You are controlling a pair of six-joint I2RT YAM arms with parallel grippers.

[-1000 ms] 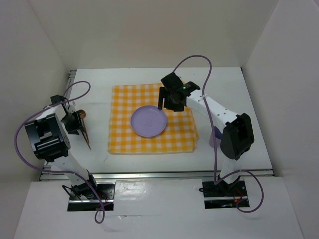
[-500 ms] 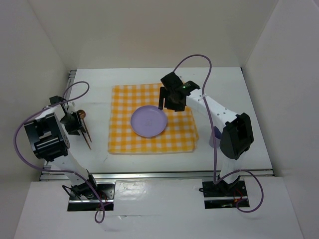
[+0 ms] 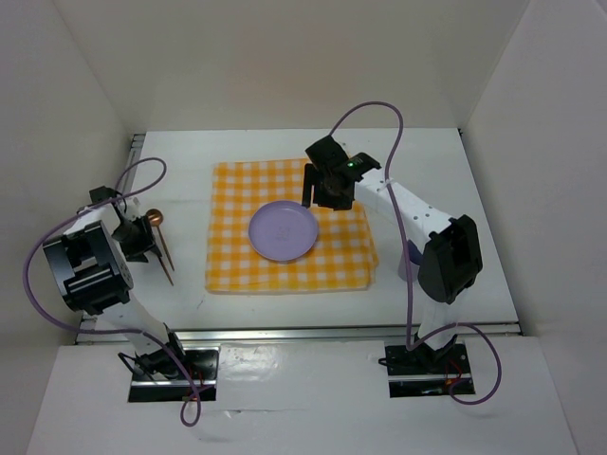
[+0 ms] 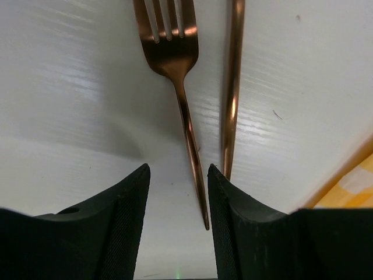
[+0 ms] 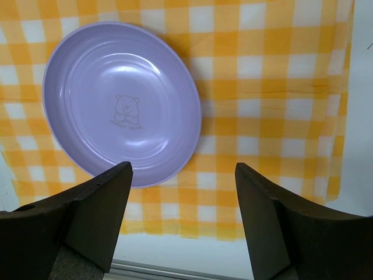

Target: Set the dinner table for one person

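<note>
Both spread apart: left gripper point(image 4: 178, 170) over fork point(image 4: 172, 49), right gripper point(image 5: 182, 169) above purple plate point(image 5: 122, 105) on checked cloth point(image 5: 265, 87).

Ahead of the black left gripper point(image 4: 178, 227) lie a copper-coloured fork point(image 4: 172, 52) and, just right of it, a matching copper handle point(image 4: 233, 87) — both on the plain white dinner table point(image 4: 70, 87). Under the black right gripper point(image 5: 183, 172) is a lilac plate point(image 5: 122, 105) with a faint grey bear print, on a cloth point(image 5: 280, 87) — yellow-and-white checks.
</note>
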